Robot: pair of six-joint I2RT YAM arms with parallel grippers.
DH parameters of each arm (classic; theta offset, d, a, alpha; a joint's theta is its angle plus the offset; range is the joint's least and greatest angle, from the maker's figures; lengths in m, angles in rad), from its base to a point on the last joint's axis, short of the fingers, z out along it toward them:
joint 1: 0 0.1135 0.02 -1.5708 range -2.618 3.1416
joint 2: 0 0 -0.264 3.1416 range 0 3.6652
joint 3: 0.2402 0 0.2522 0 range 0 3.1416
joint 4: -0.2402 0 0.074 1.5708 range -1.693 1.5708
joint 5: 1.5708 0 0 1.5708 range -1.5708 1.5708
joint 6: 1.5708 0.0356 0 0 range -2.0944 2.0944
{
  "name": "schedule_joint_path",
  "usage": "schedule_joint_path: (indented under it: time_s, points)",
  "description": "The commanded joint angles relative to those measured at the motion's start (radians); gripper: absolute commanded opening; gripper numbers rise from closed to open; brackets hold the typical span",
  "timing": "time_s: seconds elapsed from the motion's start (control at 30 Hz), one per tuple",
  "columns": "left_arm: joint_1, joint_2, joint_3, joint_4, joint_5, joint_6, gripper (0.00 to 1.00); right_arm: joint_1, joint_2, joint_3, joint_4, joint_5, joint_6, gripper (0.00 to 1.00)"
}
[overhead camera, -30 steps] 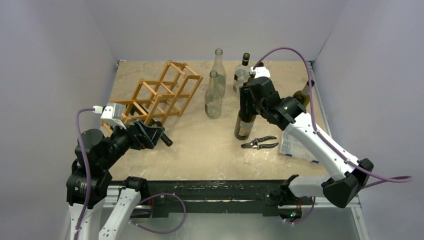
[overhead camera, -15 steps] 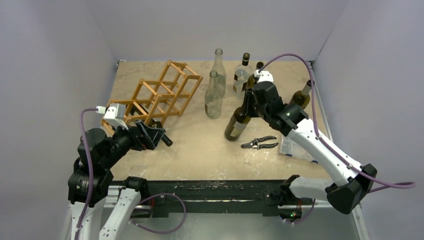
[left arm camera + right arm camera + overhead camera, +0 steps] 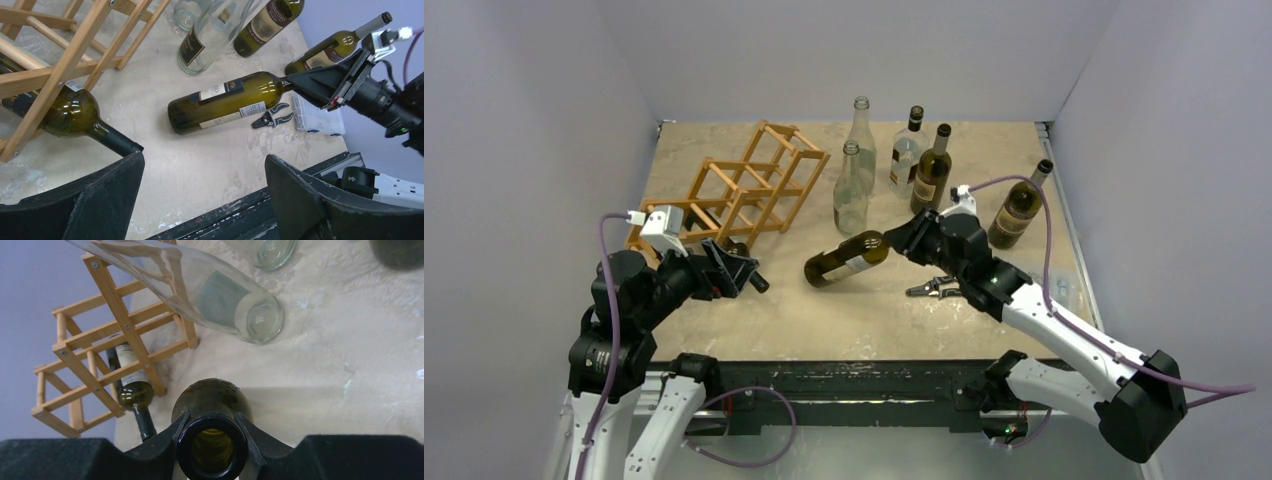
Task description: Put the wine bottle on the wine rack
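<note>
my right gripper (image 3: 900, 238) pinches the wine bottle (image 3: 842, 259) by its neck, base toward the wine rack (image 3: 744, 190); left gripper (image 3: 729, 268) gapes empty beside it.

Beige marble-pattern table (image 3: 824, 320); grey walls (image 3: 854, 50) on three sides. Rear clear glass bottle (image 3: 861, 130) and front clear glass bottle (image 3: 851, 195) upright, close together, no caps. To right: dark-capped clear bottle (image 3: 907, 152) with label, upright; dark green bottle (image 3: 931, 175) just beside it. Olive bottle (image 3: 1016, 210) near right edge, apart from the others. Pliers (image 3: 271, 116) flat on table, next to clear plastic box (image 3: 317, 117).
</note>
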Motion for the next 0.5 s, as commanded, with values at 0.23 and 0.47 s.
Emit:
schedule_joint_path:
  time_s: [0.23, 0.47]
  points:
    - [0.005, -0.01, -0.042, 0.038, 0.028, -0.044, 0.89, 0.001, -0.082, -0.422, 0.627, -0.051, -0.023, 0.0]
    - [0.005, -0.003, -0.043, 0.06, 0.035, -0.051, 0.88, 0.003, -0.054, -0.504, 0.624, -0.184, -0.174, 0.0]
